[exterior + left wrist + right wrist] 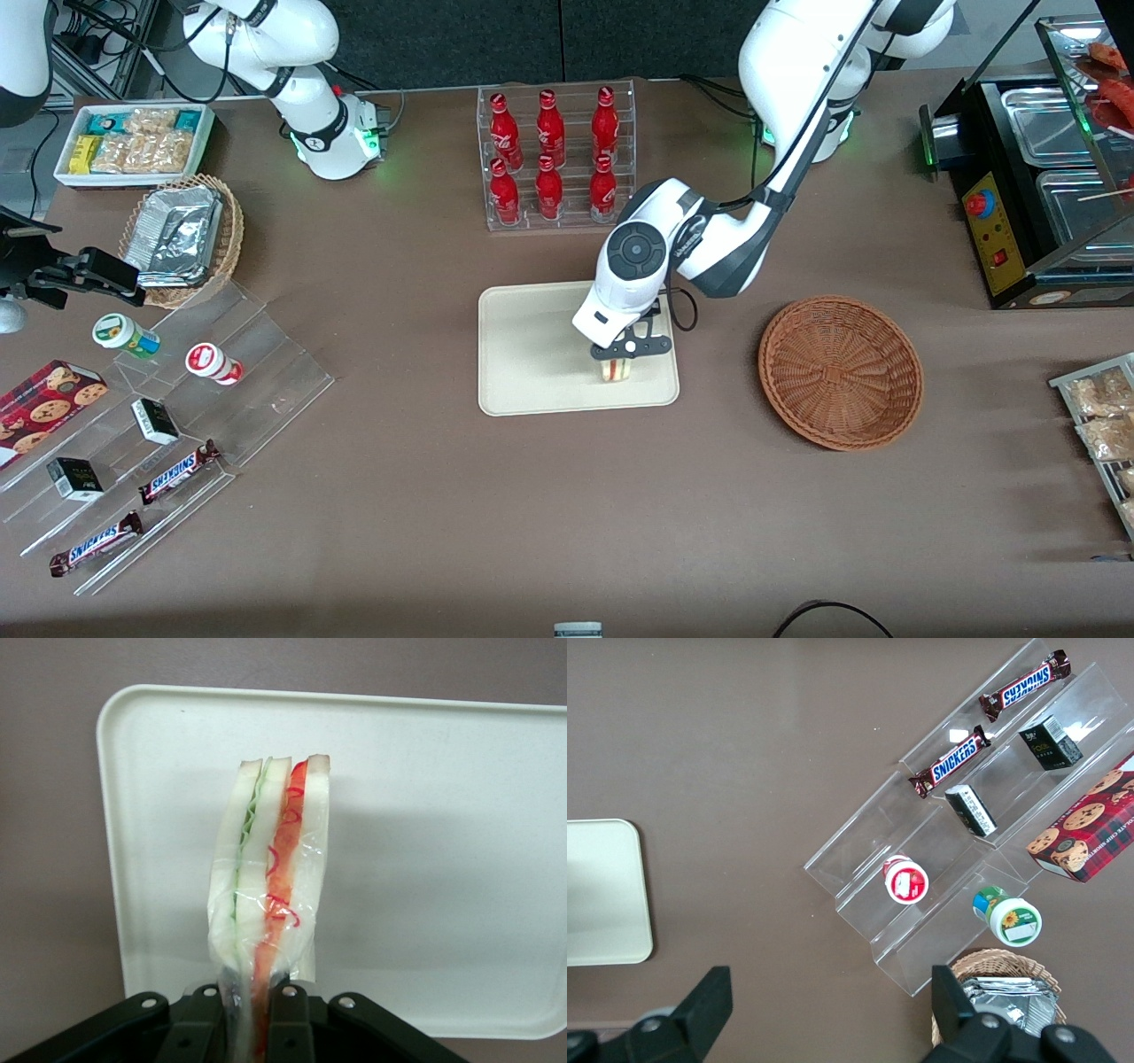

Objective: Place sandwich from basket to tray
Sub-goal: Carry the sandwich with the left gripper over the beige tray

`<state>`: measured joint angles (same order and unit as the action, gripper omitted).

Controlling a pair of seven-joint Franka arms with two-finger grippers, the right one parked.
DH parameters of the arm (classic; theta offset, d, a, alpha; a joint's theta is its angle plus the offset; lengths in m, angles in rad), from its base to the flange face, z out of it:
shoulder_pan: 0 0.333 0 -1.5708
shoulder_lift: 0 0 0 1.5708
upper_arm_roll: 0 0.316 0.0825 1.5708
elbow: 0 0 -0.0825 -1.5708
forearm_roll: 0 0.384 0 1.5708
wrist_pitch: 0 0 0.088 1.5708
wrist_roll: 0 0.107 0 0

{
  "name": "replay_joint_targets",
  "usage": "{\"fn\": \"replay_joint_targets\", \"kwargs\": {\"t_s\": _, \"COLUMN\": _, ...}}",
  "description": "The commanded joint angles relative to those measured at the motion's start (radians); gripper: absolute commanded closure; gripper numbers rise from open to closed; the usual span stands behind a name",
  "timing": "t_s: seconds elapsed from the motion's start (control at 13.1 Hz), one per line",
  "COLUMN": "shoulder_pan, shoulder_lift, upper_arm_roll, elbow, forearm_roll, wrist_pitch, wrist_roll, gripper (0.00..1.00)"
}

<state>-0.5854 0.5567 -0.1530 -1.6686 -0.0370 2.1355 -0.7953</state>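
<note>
So the tool (617, 357) sits over the tray (532, 354), clamped on the sandwich (615, 369), near the tray's basket-side edge. The basket (840, 372) is beside the tray, toward the working arm's end of the tabletop (567, 514). Bottle rack (556, 157) sits farther from the camera than the tray.

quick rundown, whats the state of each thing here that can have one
sandwich: plastic-wrapped, upright on edge, clamped in the pincer over the tray
pincer: shut on the sandwich, above the tray's end nearest the basket
tray: flat on the table, bare apart from the sandwich over it
basket: upright, empty
cola bottles: six, capped, standing in their clear rack
foil containers: stacked in the tan basket
</note>
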Motion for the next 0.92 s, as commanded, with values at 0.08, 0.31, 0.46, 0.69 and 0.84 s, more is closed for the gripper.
{"fn": "replay_joint_targets", "kwargs": {"t_s": 0.08, "shoulder_pan": -0.042, "shoulder_lift": 0.077, "upper_arm_roll": 0.013, "elbow": 0.084, "forearm_roll": 0.003, "wrist_pitch": 0.004, "wrist_roll": -0.039, "gripper": 1.00}}
{"fn": "replay_joint_targets", "kwargs": {"t_s": 0.31, "shoulder_pan": -0.056, "shoulder_lift": 0.097, "upper_arm_roll": 0.015, "elbow": 0.084, "forearm_roll": 0.008, "wrist_pitch": 0.015, "wrist_roll": -0.039, "gripper": 1.00}}
{"fn": "replay_joint_targets", "kwargs": {"t_s": 0.46, "shoulder_pan": -0.065, "shoulder_lift": 0.111, "upper_arm_roll": 0.016, "elbow": 0.086, "forearm_roll": 0.008, "wrist_pitch": 0.035, "wrist_roll": -0.039, "gripper": 1.00}}
{"fn": "replay_joint_targets", "kwargs": {"t_s": 0.69, "shoulder_pan": -0.073, "shoulder_lift": 0.120, "upper_arm_roll": 0.020, "elbow": 0.086, "forearm_roll": 0.022, "wrist_pitch": 0.047, "wrist_roll": -0.051, "gripper": 0.87}}
{"fn": "replay_joint_targets", "kwargs": {"t_s": 0.84, "shoulder_pan": -0.073, "shoulder_lift": 0.127, "upper_arm_roll": 0.020, "elbow": 0.086, "forearm_roll": 0.028, "wrist_pitch": 0.047, "wrist_roll": -0.051, "gripper": 0.00}}
